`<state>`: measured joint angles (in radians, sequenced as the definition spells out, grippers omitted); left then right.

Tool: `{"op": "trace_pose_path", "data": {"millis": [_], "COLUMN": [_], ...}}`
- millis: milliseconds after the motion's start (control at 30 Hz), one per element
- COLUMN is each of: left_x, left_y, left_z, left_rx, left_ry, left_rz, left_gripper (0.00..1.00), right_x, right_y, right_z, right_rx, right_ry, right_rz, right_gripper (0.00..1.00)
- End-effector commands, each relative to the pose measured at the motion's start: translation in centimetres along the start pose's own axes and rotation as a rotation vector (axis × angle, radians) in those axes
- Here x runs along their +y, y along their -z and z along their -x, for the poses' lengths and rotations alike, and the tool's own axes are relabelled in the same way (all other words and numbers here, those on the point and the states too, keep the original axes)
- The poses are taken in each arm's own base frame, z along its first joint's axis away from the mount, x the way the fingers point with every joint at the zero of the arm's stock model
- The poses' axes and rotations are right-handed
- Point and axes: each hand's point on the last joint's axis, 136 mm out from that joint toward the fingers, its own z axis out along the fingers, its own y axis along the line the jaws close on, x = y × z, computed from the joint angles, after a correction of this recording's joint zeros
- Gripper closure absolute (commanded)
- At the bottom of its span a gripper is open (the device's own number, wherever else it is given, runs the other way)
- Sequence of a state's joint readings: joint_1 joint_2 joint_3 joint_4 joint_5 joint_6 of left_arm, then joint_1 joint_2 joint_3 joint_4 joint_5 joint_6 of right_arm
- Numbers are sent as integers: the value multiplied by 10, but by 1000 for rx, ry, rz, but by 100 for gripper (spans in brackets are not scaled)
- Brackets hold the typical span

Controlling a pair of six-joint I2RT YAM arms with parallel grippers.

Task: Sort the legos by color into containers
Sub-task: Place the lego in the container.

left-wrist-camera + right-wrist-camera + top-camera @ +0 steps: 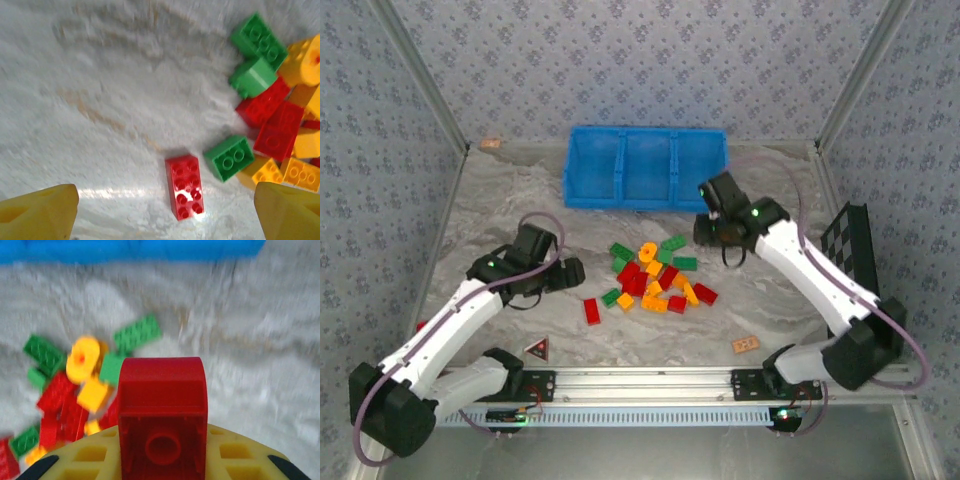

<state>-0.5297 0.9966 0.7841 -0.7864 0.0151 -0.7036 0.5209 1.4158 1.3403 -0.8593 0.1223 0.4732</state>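
Red brick (162, 410) sits clamped in the right gripper (716, 232), just right of the pile (655, 278), near the blue bin (645, 198). The left gripper (570, 272) hangs, fingers (37, 212) spread wide, above a lone red brick (184, 186).

The small studded plastic bricks (655, 280), red, green and yellow-orange, are lying in a loose heap on the mid-counter (500, 215), some leaning on one another. One red eight-stud brick (184, 186) is lying flat, apart on the heap's left. A second red brick (162, 405) is sitting clamped, hollow underside showing, between the right fingers (90, 460). The bright blue three-compartment plastic bin (645, 133) is standing beyond the heap.
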Motion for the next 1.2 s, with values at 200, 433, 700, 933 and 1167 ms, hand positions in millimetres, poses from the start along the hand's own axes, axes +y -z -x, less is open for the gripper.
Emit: {"op": "trace_pose_path", "data": {"millis": [200,433,700,933,1167], "left_x": [-16,-51,-75,-71,-70], "left_y": [-28,-30,-26,-39,-57], "left_z": [-53,-46,-38,-50,-54], "left_rx": [107,112,192,264,293], "left_ry": [75,-185,-689,-907,-1025], "left_rz": [20,32,19,5,5], "left_gripper": [10,11,14,16,17], "right_x": [6,-9,-18,-21,-21], "right_y": [-85,-157,-182,-195,-202], "right_z": [119,130,134,130,129], "right_rx": [-141,-65,-35,0,21], "right_ry": [160,168,166,164,175], "right_rz": [-14,-53,-39,-29,-16], "right_gripper": [80,80,79,76,70]}}
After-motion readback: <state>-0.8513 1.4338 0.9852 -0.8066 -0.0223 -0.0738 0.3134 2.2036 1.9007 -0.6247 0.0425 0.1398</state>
